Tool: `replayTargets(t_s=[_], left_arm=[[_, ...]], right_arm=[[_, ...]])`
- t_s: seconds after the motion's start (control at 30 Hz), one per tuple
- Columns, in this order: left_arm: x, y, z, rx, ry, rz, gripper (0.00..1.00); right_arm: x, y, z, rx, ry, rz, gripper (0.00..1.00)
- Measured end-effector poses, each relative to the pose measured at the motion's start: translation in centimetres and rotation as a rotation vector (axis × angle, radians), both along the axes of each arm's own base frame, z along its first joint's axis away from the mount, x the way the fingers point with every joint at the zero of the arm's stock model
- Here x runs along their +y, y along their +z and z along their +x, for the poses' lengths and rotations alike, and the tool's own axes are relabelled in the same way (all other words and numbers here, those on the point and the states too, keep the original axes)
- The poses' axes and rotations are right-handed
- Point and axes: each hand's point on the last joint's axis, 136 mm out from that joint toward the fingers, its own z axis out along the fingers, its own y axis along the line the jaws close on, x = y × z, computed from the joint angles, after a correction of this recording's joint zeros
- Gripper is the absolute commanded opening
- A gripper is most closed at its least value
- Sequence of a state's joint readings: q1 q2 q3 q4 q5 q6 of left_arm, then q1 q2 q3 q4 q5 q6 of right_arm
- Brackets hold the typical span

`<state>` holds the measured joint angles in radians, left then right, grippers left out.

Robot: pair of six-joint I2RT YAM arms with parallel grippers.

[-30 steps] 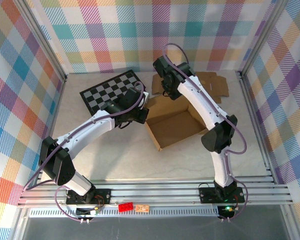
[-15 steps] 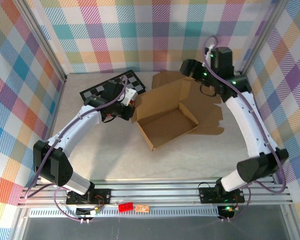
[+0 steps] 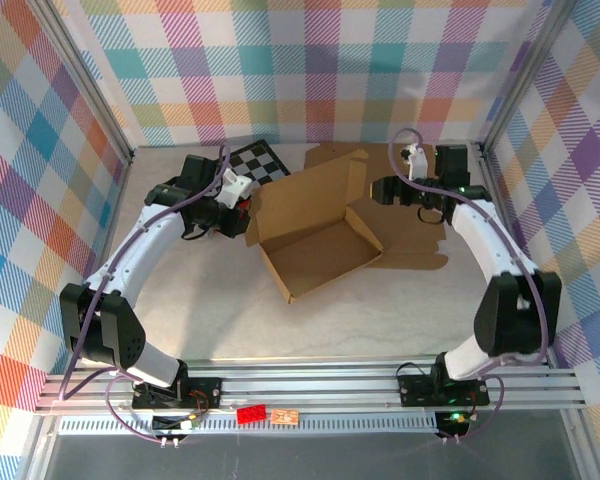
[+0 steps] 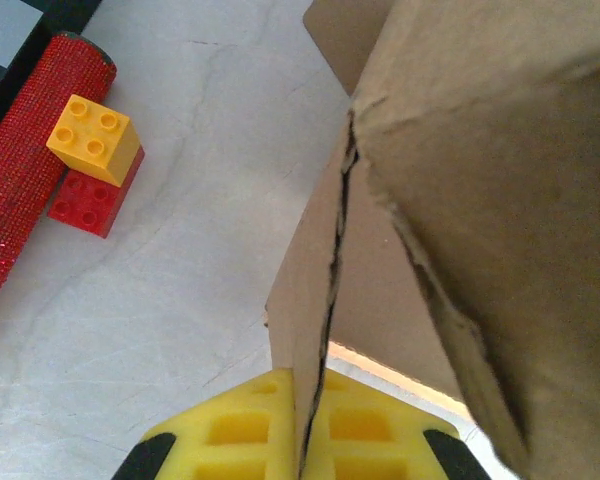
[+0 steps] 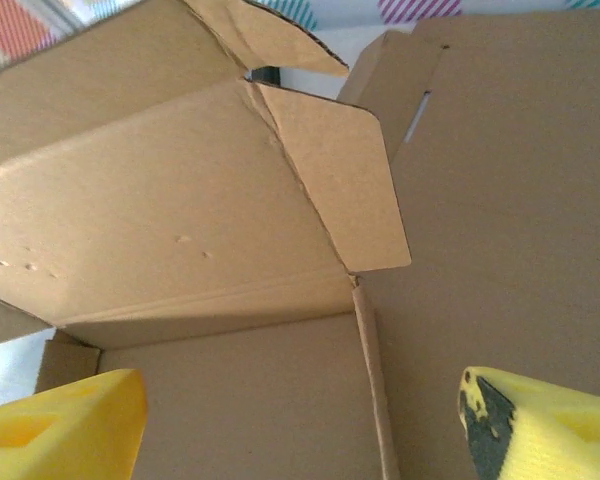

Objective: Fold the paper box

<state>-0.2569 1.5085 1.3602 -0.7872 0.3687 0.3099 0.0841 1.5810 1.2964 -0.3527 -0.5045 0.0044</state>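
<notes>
One paper box [image 3: 320, 250], one checkerboard [image 3: 255, 160], two toy bricks [image 4: 92, 138], one red glitter roll [image 4: 25, 190]

Arms [image 3: 145, 245] white w/ blk joints [image 3: 515, 310], purple cables [image 3: 397, 150]; yellow pincer pads [image 5: 60, 425].

Clutter on the pale table [image 4: 170, 300]
We see a yellow brick [image 4: 92, 138] atop a red brick [image 4: 85, 202], just beside a red glitter roll [image 4: 25, 170] by the checkerboard [image 3: 260, 158]

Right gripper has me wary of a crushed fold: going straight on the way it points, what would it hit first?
Probably the paper box: the open right gripper faces its inner cardboard panels, with the side flap near the middle of its line. Exact depth is unclear.
</notes>
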Motion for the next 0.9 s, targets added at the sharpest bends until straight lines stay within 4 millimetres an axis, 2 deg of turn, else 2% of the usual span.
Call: replayTargets(t_s=[0.1, 0.2, 0.5, 0.7, 0.9], left_arm=[[0.2, -0.1, 0.1, 0.003, 0.005, 0.002, 0.0], [0.4, -0.3, 0.4, 0.007, 0.011, 0.005, 0.0], [0.8, -0.8, 1.5, 0.016, 0.029, 0.011, 0.0], [0.9, -1.1, 2.4, 0.021, 0.039, 0.017, 0.0], [1.3, -1.7, 2.9, 0.032, 0.058, 0.031, 0.0]], right_arm=[[0.8, -0.8, 2.9, 0.0, 0.042, 0.008, 0.85], [1.3, -1.5, 4.6, 0.006, 0.063, 0.027, 0.87], [3.4, -2.6, 6.9, 0.02, 0.124, 0.074, 0.89], [4.8, -3.1, 7.5, 0.021, 0.174, 0.088, 0.77], [4.9, -3.2, 7.3, 0.02, 0.189, 0.057, 0.49]])
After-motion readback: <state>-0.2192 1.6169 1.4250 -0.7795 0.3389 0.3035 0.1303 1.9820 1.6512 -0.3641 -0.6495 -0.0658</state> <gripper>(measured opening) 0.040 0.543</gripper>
